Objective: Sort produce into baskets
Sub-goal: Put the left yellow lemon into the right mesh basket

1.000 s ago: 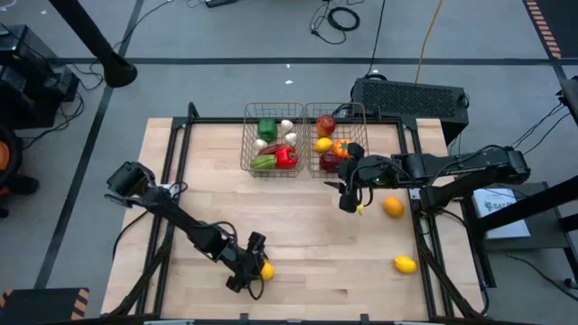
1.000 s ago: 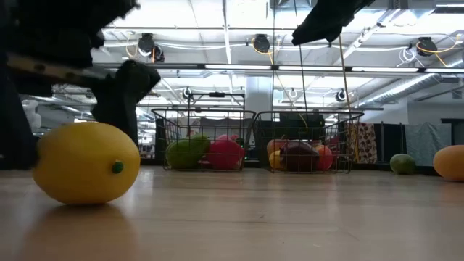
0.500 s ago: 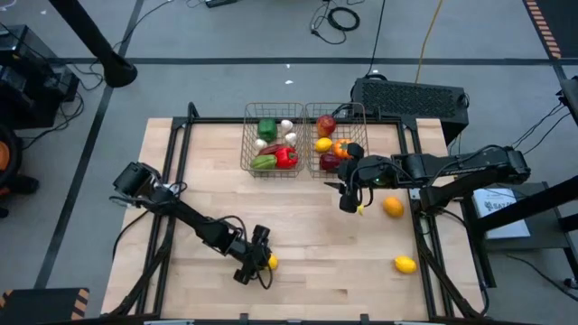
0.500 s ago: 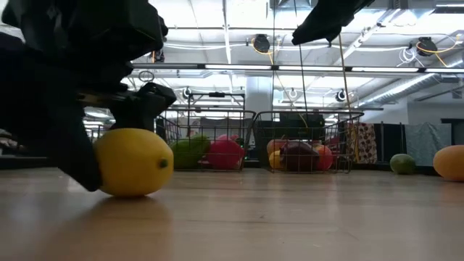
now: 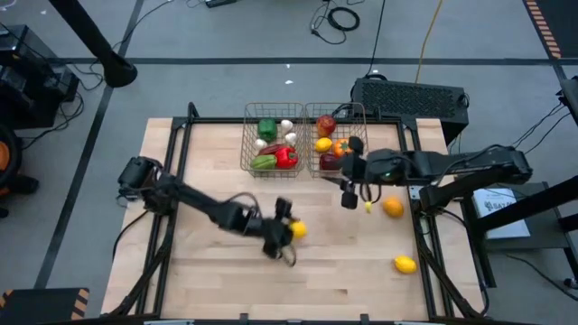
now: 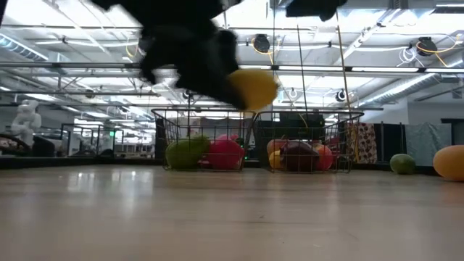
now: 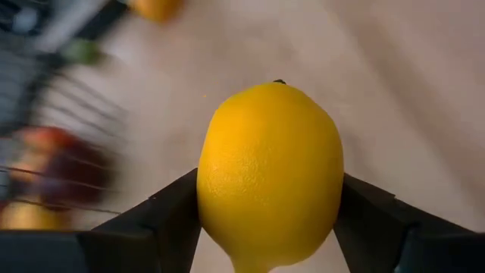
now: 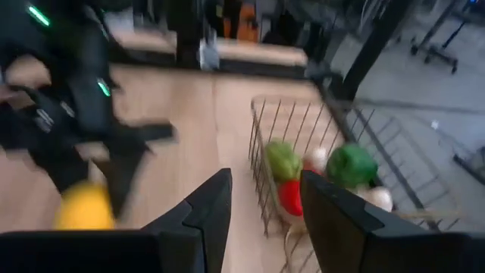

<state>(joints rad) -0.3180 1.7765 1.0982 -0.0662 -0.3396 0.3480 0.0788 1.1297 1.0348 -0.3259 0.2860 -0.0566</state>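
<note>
My left gripper [image 5: 289, 232] is shut on a yellow lemon [image 5: 297, 229] above the middle of the table; the lemon also shows in the left wrist view [image 7: 269, 171] and, lifted, in the low view [image 6: 252, 87]. My right gripper [image 5: 349, 190] is open and empty in front of the right wire basket [image 5: 336, 135], its fingers [image 8: 208, 216] apart in its wrist view. The left wire basket [image 5: 273, 140] holds green and red peppers and garlic. The right basket holds an apple, a lemon and other fruit. Two yellow fruits [image 5: 392, 207] [image 5: 405, 264] lie on the table at the right. My left gripper pinches the lemon's two long sides [image 7: 208, 205] between its two fingers, across the middle of the fruit. The lemon's tip with the green stem mark [image 7: 279, 82] points away from the wrist. The lemon is lifted clear of the table.
The two baskets stand side by side at the table's far edge. A black box [image 5: 411, 97] sits behind the right basket. A small green thing [image 6: 403, 164] lies on the table at the right. Bare wood lies between the baskets and the near edge.
My left gripper has lifted the lemon off the table near the near edge and carried it up, toward the right and the far edge, nearer the baskets. The lemon has stayed in its hold. My right gripper has risen a little.
</note>
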